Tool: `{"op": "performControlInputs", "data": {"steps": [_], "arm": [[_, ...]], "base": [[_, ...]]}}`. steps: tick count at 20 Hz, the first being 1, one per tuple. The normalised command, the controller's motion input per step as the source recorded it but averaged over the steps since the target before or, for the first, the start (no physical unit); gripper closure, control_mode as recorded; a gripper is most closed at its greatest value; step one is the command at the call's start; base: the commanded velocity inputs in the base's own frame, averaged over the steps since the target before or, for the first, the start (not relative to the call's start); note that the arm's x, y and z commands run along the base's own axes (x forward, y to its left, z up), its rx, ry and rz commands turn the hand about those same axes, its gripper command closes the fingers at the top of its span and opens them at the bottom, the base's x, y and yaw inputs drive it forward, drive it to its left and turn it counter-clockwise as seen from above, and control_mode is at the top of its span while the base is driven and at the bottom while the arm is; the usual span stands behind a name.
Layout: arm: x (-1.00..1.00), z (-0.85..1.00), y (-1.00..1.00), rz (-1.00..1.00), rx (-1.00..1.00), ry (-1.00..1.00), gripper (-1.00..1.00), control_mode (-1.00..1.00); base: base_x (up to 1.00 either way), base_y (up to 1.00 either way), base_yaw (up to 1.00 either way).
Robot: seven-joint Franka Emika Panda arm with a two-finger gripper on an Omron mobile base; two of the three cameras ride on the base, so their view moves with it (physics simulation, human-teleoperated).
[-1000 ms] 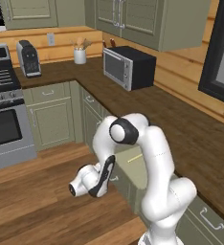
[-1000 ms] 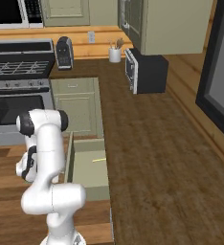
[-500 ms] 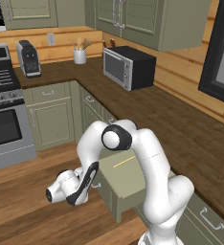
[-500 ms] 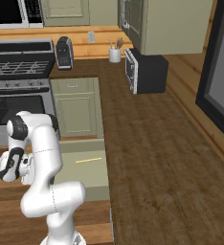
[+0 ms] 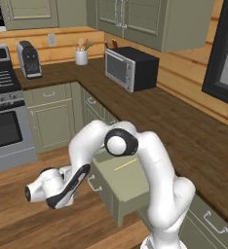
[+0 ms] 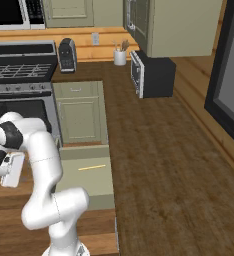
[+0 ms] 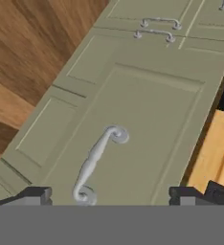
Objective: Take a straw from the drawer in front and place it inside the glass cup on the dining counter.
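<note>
The sage-green drawer [image 5: 120, 181] stands pulled out from under the dark wood top, and the pale-yellow straw [image 5: 126, 164] lies flat inside it. The same drawer [image 6: 85, 186] and straw [image 6: 91, 167] show from the other side. My gripper [image 5: 82, 176] hangs low in front of the drawer's face, open, a little back from its silver handle [image 5: 93, 184]. In the hand view the handle [image 7: 97, 162] runs between my spread fingertips [image 7: 37, 194], and the gripper [image 7: 111, 196] holds nothing. The glass cup and the dining counter are out of view.
A black microwave [image 5: 133, 68], a white utensil crock [image 5: 81, 56] and a coffee machine [image 5: 29, 59] stand on the L-shaped counter. A stove [image 5: 4, 116] is at the left. Wood floor [image 5: 18, 228] lies below my hand.
The drawer has slid out from partly open to wide open, with my hand drawing it towards the floor side. The jaws have gone from shut on the handle to open.
</note>
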Motion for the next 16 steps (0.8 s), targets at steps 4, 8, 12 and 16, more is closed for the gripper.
{"op": "performControlInputs", "data": {"steps": [4, 8, 12, 16], "arm": [[-0.31, 1.0, -0.59, 0.0, 0.36, 0.02, -1.0, -1.0], [-0.02, 1.0, -0.99, 0.0, 0.47, 0.11, -1.0, -1.0], [0.08, 0.69, -1.0, -0.01, 0.45, 0.18, -1.0, -1.0], [0.37, 0.18, -0.98, -0.04, 0.39, 0.25, -1.0, -1.0]], "base": [[0.0, 0.0, 0.0], [0.0, 0.0, 0.0], [0.0, 0.0, 0.0], [0.0, 0.0, 0.0]]}}
